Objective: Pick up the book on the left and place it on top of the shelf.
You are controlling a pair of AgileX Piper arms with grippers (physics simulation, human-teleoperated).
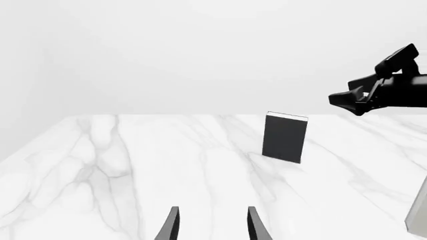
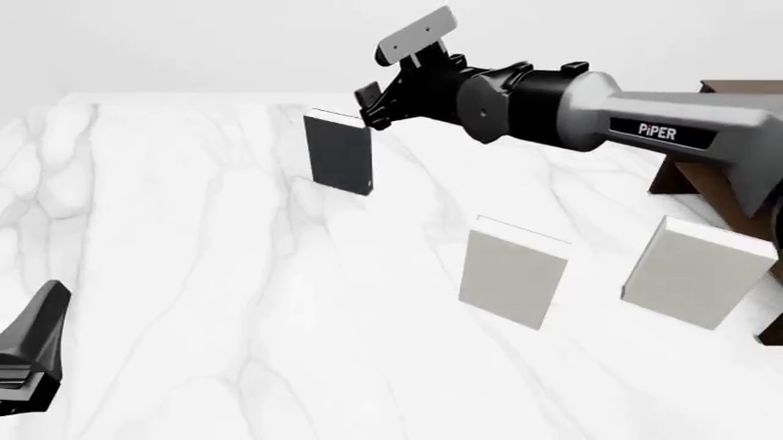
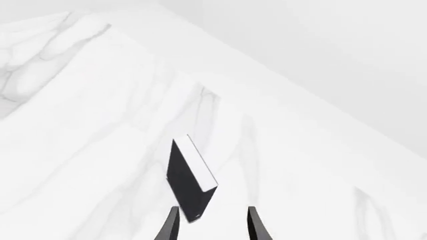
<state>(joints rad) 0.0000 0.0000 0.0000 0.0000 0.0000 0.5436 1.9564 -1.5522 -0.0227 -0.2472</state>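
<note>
Front view: the right claw [image 2: 367,105], fingers apart and empty, is poised just above the upright book [image 2: 339,152]; the left claw [image 2: 31,353] is seen well away.

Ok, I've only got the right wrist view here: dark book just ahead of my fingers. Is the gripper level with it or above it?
Observer: Above. In the front view the right gripper hangs just over the book, by its top right corner, not touching it.
Operator: Is the book standing straight?
Observer: Yes, upright on the table, white page edge on top.
Operator: Anything close beside it?
Observer: Two pale books stand nearer the arms' side and to the right, well apart from it.
Operator: Where's the shelf?
Observer: At the far right edge, the shelf shows behind the right arm, mostly hidden.
Operator: And the left arm?
Observer: The left gripper sits low at the near left, fingers open.
</note>
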